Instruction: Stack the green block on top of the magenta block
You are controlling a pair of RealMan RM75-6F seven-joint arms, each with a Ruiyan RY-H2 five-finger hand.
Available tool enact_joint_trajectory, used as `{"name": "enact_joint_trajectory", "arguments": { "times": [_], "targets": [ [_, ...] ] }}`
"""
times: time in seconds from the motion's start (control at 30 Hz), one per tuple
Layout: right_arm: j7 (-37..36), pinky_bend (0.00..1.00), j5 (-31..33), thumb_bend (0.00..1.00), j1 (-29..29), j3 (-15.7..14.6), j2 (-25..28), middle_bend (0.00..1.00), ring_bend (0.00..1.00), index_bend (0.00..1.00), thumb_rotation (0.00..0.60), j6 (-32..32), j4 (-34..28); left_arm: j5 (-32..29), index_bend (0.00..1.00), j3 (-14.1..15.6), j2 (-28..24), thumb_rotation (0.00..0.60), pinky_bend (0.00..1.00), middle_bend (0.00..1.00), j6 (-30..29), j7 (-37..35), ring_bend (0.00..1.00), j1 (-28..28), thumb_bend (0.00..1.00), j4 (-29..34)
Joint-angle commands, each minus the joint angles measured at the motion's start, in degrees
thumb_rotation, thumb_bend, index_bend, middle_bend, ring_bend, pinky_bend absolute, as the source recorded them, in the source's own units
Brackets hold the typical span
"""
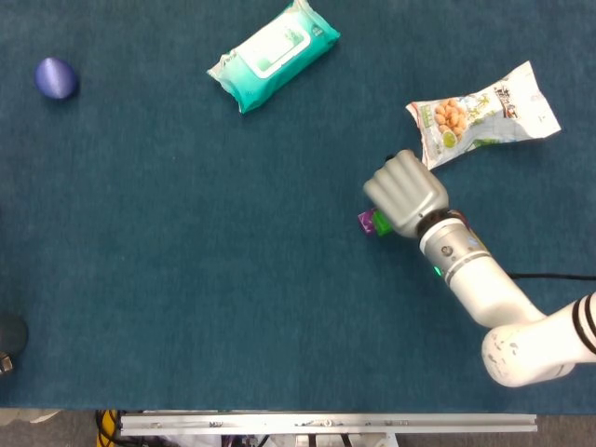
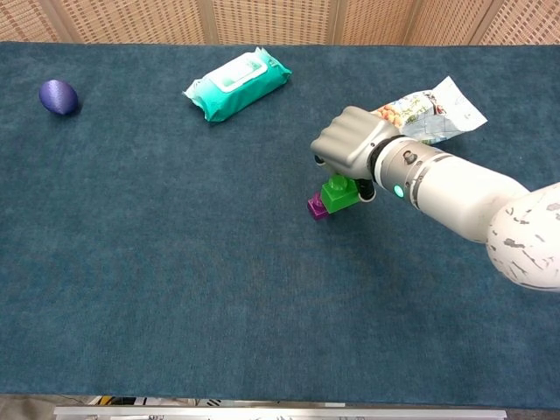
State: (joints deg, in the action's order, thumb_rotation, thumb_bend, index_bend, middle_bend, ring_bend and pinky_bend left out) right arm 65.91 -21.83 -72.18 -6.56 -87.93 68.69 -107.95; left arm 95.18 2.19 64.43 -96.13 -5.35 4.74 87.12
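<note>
My right hand (image 2: 350,147) hangs low over the table right of centre, fingers curled down around the green block (image 2: 339,192). The green block is tilted, and its left side leans against the small magenta block (image 2: 316,207), which lies on the cloth just left of it. From above, the right hand (image 1: 405,194) covers most of the green block (image 1: 381,224); only a sliver shows beside the magenta block (image 1: 366,220). The frames do not show whether the green block's underside touches the table. My left hand shows in neither view.
A teal wet-wipes pack (image 2: 237,83) lies at the back centre. A snack bag (image 2: 429,109) lies just behind my right forearm. A blue-purple ball (image 2: 59,96) sits far left. A dark rounded object (image 1: 9,337) shows at the left edge of the head view.
</note>
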Motion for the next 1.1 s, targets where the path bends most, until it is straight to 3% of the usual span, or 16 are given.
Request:
{"name": "enact_joint_trajectory", "arguments": {
  "times": [0.03,1.1],
  "targets": [
    [0.3,0.48,-0.4,0.28,0.3,0.4,-0.5,0.50,0.38,0.64,0.600,-0.1,0.8,-0.1,0.26,0.0,0.0,0.600,0.18,0.28,-0.1,-0.2,0.29,0.1,0.29,-0.2],
    [3.6,0.49,-0.1,0.28,1.3,2.2,-0.9,0.50,0.39,0.64,0.600,-1.9,1.5,-0.5,0.26,0.0,0.3,0.600,0.18,0.28,-0.9,-0.6,0.29,0.4,0.29,-0.8]
  ]
}}
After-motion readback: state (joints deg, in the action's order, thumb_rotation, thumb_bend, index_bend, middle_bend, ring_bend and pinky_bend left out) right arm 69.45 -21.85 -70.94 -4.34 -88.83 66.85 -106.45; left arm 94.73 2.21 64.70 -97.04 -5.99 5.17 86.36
